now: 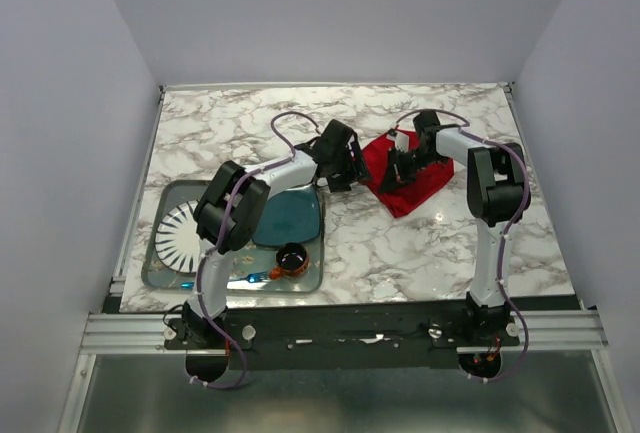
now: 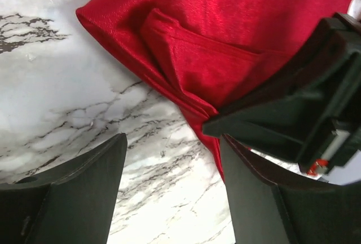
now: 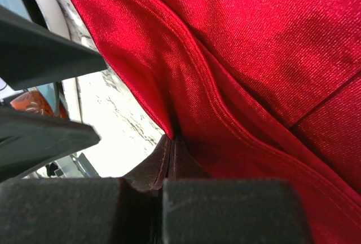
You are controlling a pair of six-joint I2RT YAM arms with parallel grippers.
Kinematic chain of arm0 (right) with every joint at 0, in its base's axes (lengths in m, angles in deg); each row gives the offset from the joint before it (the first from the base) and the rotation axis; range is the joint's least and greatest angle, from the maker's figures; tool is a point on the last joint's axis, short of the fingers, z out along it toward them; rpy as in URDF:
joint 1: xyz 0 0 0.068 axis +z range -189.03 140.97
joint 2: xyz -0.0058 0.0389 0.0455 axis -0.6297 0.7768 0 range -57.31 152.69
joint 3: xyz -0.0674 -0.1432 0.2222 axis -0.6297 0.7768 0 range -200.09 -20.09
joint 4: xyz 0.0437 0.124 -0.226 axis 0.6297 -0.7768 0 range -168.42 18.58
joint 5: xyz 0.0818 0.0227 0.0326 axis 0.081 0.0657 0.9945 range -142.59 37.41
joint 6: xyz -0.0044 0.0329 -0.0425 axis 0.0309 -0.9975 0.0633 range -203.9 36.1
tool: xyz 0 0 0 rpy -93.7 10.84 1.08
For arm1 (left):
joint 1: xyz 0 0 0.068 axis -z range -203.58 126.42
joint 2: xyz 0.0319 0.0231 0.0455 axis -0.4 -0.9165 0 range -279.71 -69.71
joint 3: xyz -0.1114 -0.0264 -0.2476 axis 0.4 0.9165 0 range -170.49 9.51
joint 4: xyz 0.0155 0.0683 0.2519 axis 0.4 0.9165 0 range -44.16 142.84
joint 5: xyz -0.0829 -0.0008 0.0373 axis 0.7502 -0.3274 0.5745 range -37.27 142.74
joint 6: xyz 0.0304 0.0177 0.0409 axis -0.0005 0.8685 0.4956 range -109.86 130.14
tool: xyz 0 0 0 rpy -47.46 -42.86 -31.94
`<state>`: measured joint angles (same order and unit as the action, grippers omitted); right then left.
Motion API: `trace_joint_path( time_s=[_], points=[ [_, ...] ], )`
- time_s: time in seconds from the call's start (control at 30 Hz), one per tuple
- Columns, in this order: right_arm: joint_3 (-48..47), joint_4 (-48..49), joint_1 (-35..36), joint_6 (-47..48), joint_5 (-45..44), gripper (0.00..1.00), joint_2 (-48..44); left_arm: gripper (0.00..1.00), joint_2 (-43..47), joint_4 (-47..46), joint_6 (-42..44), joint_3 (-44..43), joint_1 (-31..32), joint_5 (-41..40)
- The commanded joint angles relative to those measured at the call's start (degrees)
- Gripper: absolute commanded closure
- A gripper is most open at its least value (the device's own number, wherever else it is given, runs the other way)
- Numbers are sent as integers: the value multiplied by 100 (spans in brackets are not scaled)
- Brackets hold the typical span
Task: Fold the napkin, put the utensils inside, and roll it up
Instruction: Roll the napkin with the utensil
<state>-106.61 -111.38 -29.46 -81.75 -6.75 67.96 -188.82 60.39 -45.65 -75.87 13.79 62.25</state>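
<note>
Currently at fold stage only: napkin (image 1: 408, 178) lies part-folded on desk (image 1: 250, 123), approx. 3 o'clock of centre. Right gripper (image 3: 172, 142) closed, pinching a fold edge. Left gripper (image 2: 172, 159) open at napkin's 9 o'clock, holding nothing. No fork seen; insertion & roll outstanding.

Nothing readable here: not a letter, label, brand mark or number shows on any surface.
</note>
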Motion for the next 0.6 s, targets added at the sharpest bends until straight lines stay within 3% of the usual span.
trace_joint_path(
  time_s=[0.0, 0.17, 0.23, 0.27, 0.3, 0.57],
  points=[
    [-225, -450, -16, 66, -725, 99, 278, 29, -262, 198, -99, -479, 8, -73],
    [-286, -477, -25, 40, -823, 100, 313, 42, -218, -381, -20, -242, -1, 190],
    [-313, -503, -16, 48, -805, 99, 331, 39, -253, -444, -89, -224, -1, 287],
    [-313, -495, -16, 57, -805, 99, 322, 31, -314, -392, -142, -250, -1, 296],
    [-313, -495, -16, 57, -857, 100, 314, 29, -349, -339, -177, -346, -1, 296],
    [-278, -442, -25, 48, -902, 99, 261, 34, -841, 461, -784, -962, -19, 68]
  ],
)
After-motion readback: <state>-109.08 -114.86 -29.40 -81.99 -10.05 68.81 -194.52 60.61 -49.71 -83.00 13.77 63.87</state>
